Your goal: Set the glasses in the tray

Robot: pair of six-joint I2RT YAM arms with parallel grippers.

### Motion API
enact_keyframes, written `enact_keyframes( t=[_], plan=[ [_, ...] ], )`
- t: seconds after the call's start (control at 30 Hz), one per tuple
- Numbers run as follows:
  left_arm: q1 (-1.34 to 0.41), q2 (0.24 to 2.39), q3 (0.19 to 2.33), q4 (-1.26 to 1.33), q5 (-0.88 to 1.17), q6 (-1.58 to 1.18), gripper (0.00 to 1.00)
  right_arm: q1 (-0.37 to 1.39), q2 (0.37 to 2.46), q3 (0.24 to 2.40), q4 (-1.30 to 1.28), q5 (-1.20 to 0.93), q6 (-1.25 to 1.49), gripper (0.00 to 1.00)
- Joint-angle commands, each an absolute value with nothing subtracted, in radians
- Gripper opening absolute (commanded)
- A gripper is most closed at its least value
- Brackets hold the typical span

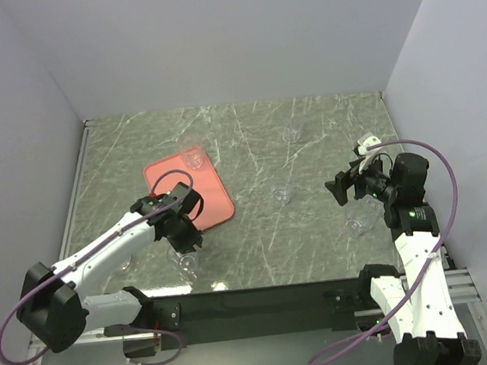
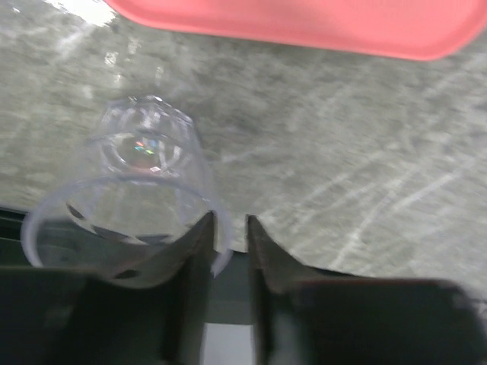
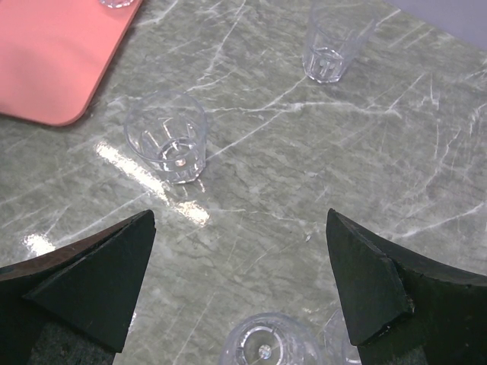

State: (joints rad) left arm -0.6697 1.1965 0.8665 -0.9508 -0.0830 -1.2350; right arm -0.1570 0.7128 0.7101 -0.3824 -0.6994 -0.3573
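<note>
You get soft, even overhead light in the top view: the table (image 1: 318, 236) around the tray (image 1: 214, 194) shows only faint shadows, and the clear glasses (image 1: 281, 194) barely register. In the right wrist view, a white glare streak (image 3: 194, 213) lies on the table near the tray's corner. The left wrist view is blurred: below the tray's edge, the glass (image 2: 144, 182) looks soft.

The salmon-pink tray (image 1: 215, 195) lies flat on the tabletop (image 1: 259, 254), with rounded corners and a low rim. One clear glass (image 1: 193, 158) stands in its far corner. A second glass (image 2: 137, 190) sits just off the tray's near edge, its wall nipped in the left pincer (image 2: 226, 226). A third glass (image 1: 280, 194) stands right of the tray. A fourth glass (image 1: 290, 132) and a fifth glass (image 1: 363, 215) are farther right.
</note>
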Motion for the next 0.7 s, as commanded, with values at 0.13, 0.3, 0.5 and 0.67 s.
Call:
enact_keyframes(
  t=[0.13, 0.3, 0.5, 0.67],
  plan=[
    [-0.684, 1.259, 0.897, -0.973, -0.163, -1.207, 0.00, -0.163, 0.692, 0.703, -0.348, -0.696, -0.365, 1.00],
    [-0.716, 1.263, 0.962, -1.035, -0.256, -1.157, 0.00, -0.164, 0.692, 0.701, -0.348, -0.696, -0.368, 1.00],
    [-0.721, 1.187, 1.026, -0.993, -0.288, -0.978, 0.00, -0.164, 0.692, 0.701, -0.348, -0.696, -0.368, 1.00],
    [-0.698, 1.195, 1.074, -0.939, -0.298, -0.833, 0.00, -0.164, 0.692, 0.701, -0.348, -0.696, -0.367, 1.00]
  ],
)
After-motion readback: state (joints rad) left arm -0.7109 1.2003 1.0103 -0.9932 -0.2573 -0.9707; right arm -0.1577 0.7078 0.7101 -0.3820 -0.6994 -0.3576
